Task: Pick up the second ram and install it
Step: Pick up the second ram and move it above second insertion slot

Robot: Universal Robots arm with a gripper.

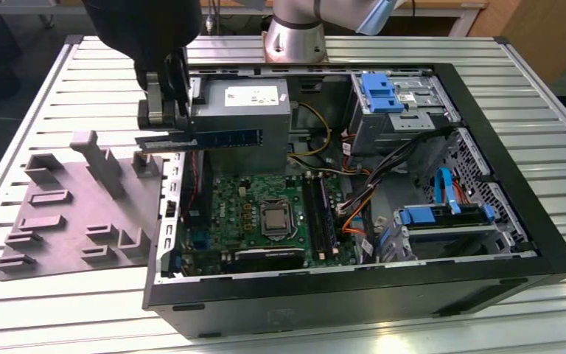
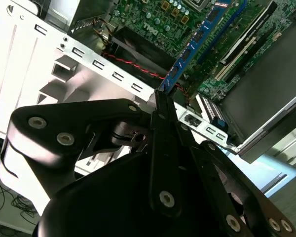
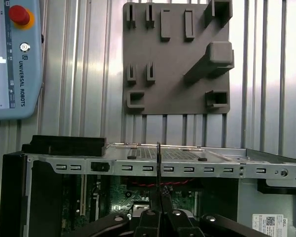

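Observation:
The second ram (image 1: 226, 138) is a slim dark stick with a bluish face, held level in the air above the open computer case's wall on the exterior view's left. My gripper (image 1: 170, 137) is shut on its one end, and the rest of the stick points over the case toward the power supply. In the second wrist view the ram (image 2: 197, 42) runs out from the closed fingertips (image 2: 163, 106) over the green motherboard (image 2: 153, 17). The first wrist view has it edge-on as a thin dark line (image 3: 158, 168) rising from my gripper (image 3: 159, 200). The long black memory slots (image 1: 320, 210) lie lower on the motherboard (image 1: 248, 214).
A grey holder plate (image 1: 67, 214) with raised blocks lies on the slatted table beside the case (image 1: 362, 295). Inside are the power supply (image 1: 239, 110), blue drive brackets (image 1: 382, 92) and loose cables (image 1: 362, 199). A teach pendant (image 3: 15, 59) lies on the table.

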